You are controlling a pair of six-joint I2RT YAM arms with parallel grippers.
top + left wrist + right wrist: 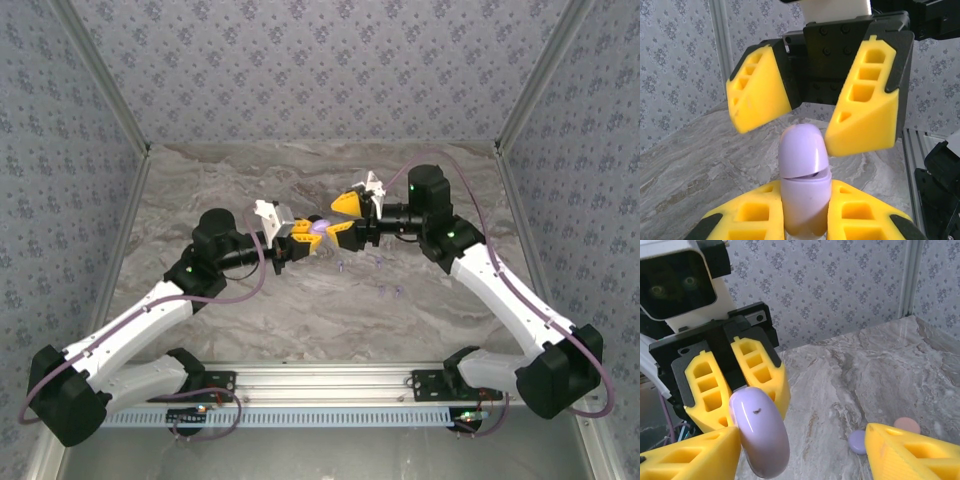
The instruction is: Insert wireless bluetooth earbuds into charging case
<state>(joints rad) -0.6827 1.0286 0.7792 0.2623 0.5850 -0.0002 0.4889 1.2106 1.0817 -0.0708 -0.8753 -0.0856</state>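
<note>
A lavender charging case (804, 175) stands upright between the yellow fingers of my left gripper (805, 222), which is shut on it. Its lid is ajar by a thin slit. In the top view the case (320, 227) hangs above the middle of the table, with my left gripper (306, 233) to its left. My right gripper (344, 217) faces it from the right, open, one finger on each side of the case. In the right wrist view the case (760, 435) lies against one finger (695, 455) and far from the other. Tiny lavender earbuds (342, 267) lie on the table below.
More tiny buds (390, 291) lie right of centre on the marble table (220, 190). A small lavender disc (857, 441) and a pink one (907, 425) rest on the table beyond my right gripper. Patterned walls close in three sides.
</note>
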